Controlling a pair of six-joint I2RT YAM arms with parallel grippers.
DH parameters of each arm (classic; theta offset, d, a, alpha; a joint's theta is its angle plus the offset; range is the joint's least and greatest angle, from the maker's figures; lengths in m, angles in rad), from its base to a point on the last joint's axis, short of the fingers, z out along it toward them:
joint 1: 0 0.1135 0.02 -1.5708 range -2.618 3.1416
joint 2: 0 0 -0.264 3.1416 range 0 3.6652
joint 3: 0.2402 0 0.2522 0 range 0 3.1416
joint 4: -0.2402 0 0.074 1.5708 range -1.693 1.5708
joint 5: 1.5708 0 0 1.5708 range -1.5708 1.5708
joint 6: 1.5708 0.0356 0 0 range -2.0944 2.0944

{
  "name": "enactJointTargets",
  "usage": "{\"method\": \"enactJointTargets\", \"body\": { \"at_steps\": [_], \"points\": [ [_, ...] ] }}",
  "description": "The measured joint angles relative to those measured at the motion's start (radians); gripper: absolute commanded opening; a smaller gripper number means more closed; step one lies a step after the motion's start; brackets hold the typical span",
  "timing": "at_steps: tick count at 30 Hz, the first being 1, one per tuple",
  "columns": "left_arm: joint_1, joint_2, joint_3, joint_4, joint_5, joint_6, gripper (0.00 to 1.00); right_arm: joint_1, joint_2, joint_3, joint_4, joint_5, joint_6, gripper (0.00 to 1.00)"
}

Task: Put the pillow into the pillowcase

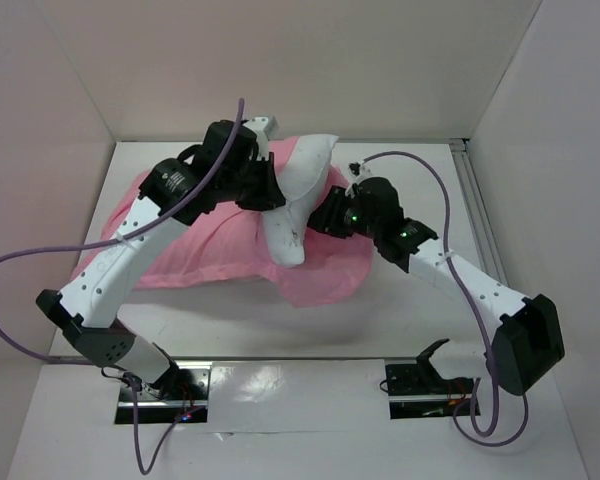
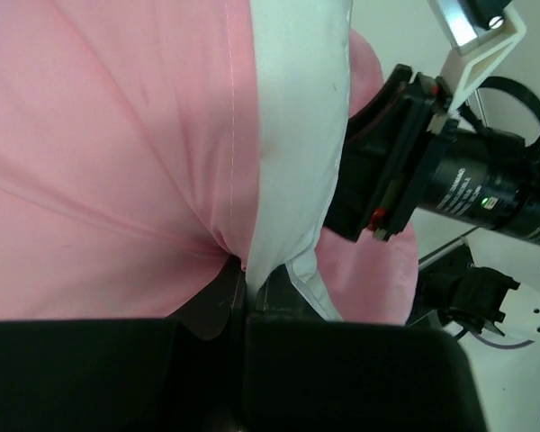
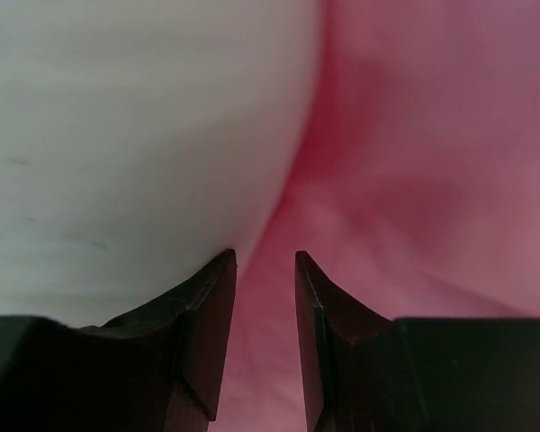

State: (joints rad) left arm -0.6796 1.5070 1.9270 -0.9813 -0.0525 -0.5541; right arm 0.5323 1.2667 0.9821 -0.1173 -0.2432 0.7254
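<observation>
On the tabletop (image 1: 280, 330), the pillow (image 1: 300, 185) lies mostly inside the pillowcase (image 1: 180, 255), between both arms. The left end effector (image 2: 245, 292) is clenched on the case where pink meets white. The right end effector (image 3: 265, 270) shows a narrow gap at a like seam; it grips nothing. The sound course, by judgement: hold the hem taut and wide, feeding the rest of the pillow in. Only the left wrist view shows the pinch; only the overhead shows the pillow largely covered.
</observation>
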Motion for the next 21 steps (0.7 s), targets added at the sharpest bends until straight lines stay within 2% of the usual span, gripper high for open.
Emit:
{"method": "enactJointTargets", "body": {
  "at_steps": [4,5,8,13,15,16,19,20,21],
  "points": [
    [0.012,0.007,-0.038,0.022,0.045,-0.003,0.00,0.063,0.052,0.013,-0.008,0.074,0.002,0.61],
    [0.019,0.006,-0.045,0.026,0.050,-0.003,0.00,0.067,0.072,0.015,-0.010,0.093,0.000,0.69],
    [0.043,0.004,-0.063,0.049,0.071,-0.012,0.00,0.079,0.149,0.016,-0.011,0.141,0.000,0.81],
    [0.078,-0.001,-0.069,0.068,0.132,-0.028,0.00,0.103,0.280,0.024,0.007,0.173,0.003,0.82],
    [0.086,-0.004,-0.078,0.072,0.151,-0.029,0.00,0.113,0.325,0.045,0.033,0.184,0.008,0.80],
    [0.090,-0.008,-0.086,0.076,0.158,-0.029,0.00,0.117,0.351,0.060,0.048,0.190,0.010,0.78],
    [0.108,-0.014,-0.097,0.076,0.170,-0.031,0.00,0.126,0.441,0.109,0.092,0.220,0.014,0.51],
    [0.113,-0.016,-0.098,0.077,0.178,-0.032,0.00,0.126,0.465,0.117,0.104,0.232,0.015,0.39],
    [0.118,-0.017,-0.100,0.077,0.185,-0.034,0.00,0.125,0.476,0.119,0.108,0.244,0.011,0.14]
  ]
}}
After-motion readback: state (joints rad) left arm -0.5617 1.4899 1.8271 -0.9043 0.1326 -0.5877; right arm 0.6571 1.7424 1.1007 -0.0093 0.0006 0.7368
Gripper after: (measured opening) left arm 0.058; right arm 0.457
